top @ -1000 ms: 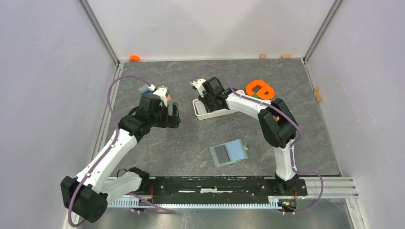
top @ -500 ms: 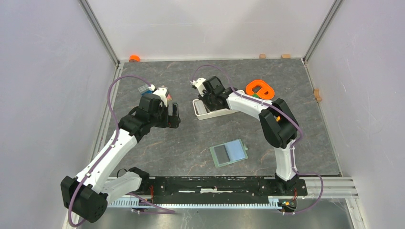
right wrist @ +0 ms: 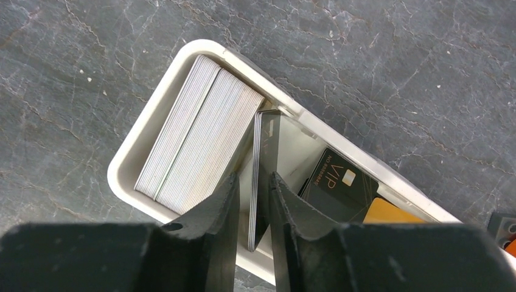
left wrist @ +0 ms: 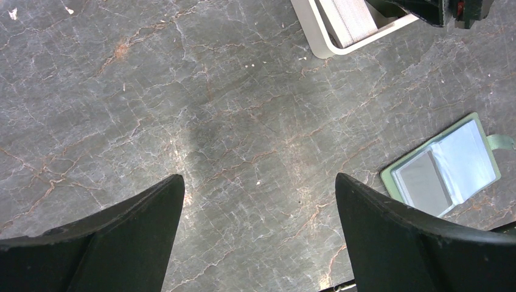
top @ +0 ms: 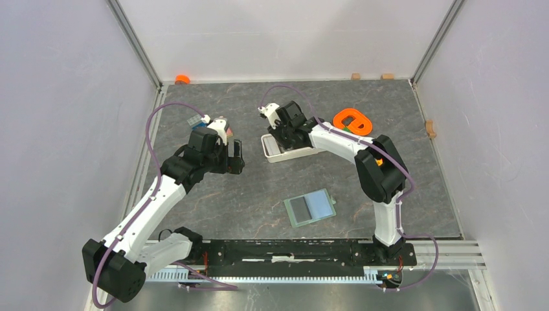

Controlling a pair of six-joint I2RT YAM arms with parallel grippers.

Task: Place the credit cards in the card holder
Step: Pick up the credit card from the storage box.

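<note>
The card holder (top: pixel 311 208) lies open on the table near the front middle, sage-green rim, pale blue inside, with a grey card in its left pocket; it also shows in the left wrist view (left wrist: pixel 443 165). My right gripper (top: pixel 285 131) reaches into the white tray (top: pixel 268 154). In the right wrist view its jaws (right wrist: pixel 254 175) are partly open around a black card (right wrist: pixel 268 140) standing on edge. A black VIP card (right wrist: pixel 338 182) and an orange card (right wrist: pixel 383 213) lie flat in the tray (right wrist: pixel 131 152). My left gripper (top: pixel 234 157) hovers open and empty over bare table (left wrist: pixel 255 176).
A stack of white cards (right wrist: pixel 195 134) fills the tray's left end. An orange ring-shaped object (top: pixel 351 121) lies behind the right arm. Small coloured blocks (top: pixel 206 121) sit behind the left gripper. An orange cap (top: pixel 182 79) lies at the back left corner.
My right gripper has shifted slightly toward the back of the table over the tray. The left arm and the card holder have not moved.
</note>
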